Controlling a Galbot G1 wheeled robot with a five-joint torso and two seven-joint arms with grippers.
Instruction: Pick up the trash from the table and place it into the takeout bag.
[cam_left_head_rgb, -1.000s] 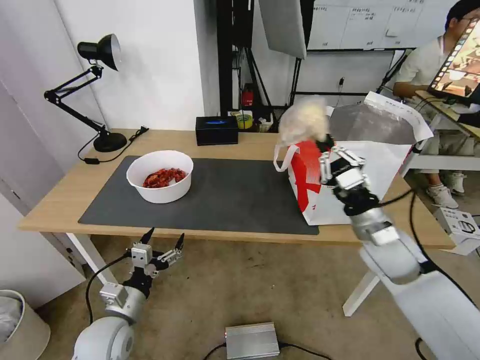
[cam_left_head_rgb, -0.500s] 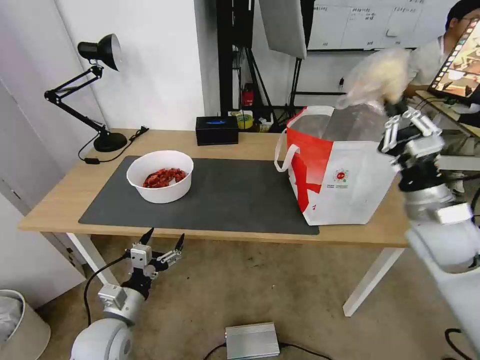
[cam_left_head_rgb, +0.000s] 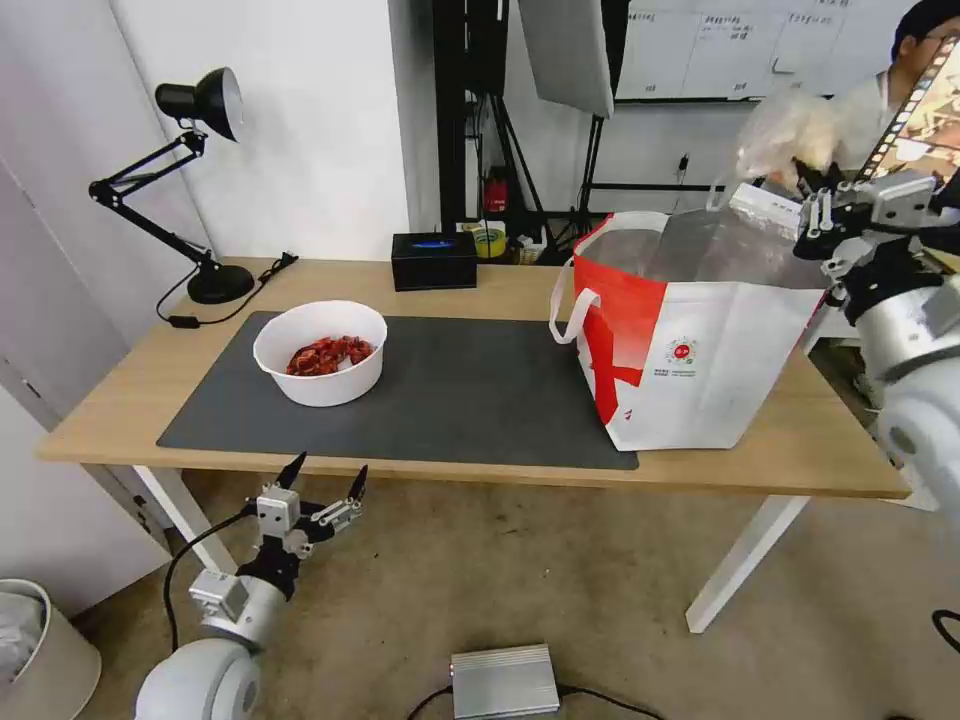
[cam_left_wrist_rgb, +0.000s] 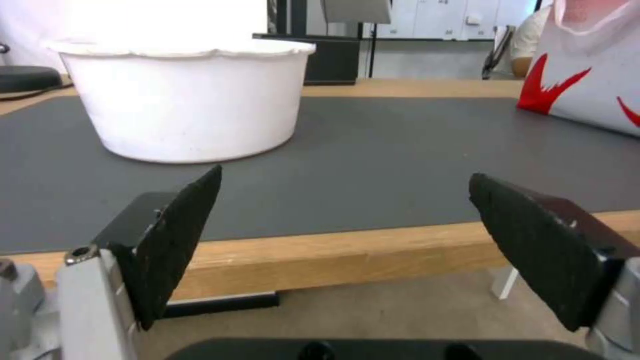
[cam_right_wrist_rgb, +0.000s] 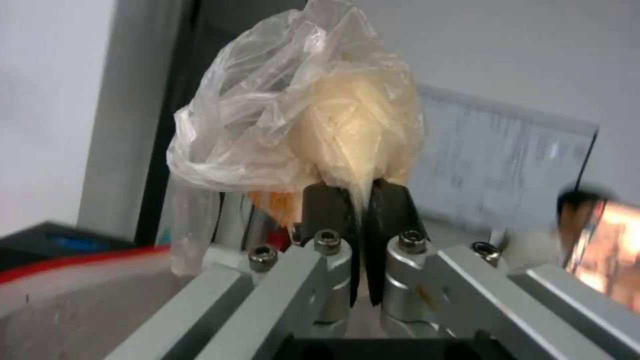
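**Right hand carries bagged lump over the takeout bag's far corner**

Right hand (cam_left_head_rgb: 808, 190), clenched on the clear bag with beige lump (cam_left_head_rgb: 790, 135), has swung from the takeout bag's (cam_left_head_rgb: 690, 350) 9 o'clock side to above its 2 o'clock corner, so only lowering and release seem left. Left hand (cam_left_head_rgb: 322, 482) hangs spread below the table (cam_left_head_rgb: 480, 285) edge, at 6 o'clock of the white bowl of red shells (cam_left_head_rgb: 320, 352).

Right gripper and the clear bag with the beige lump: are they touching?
Touching. In the right wrist view the right gripper has its dark fingers pinched shut on a fold of the clear bag with beige lump, which bulges beyond the fingertips.
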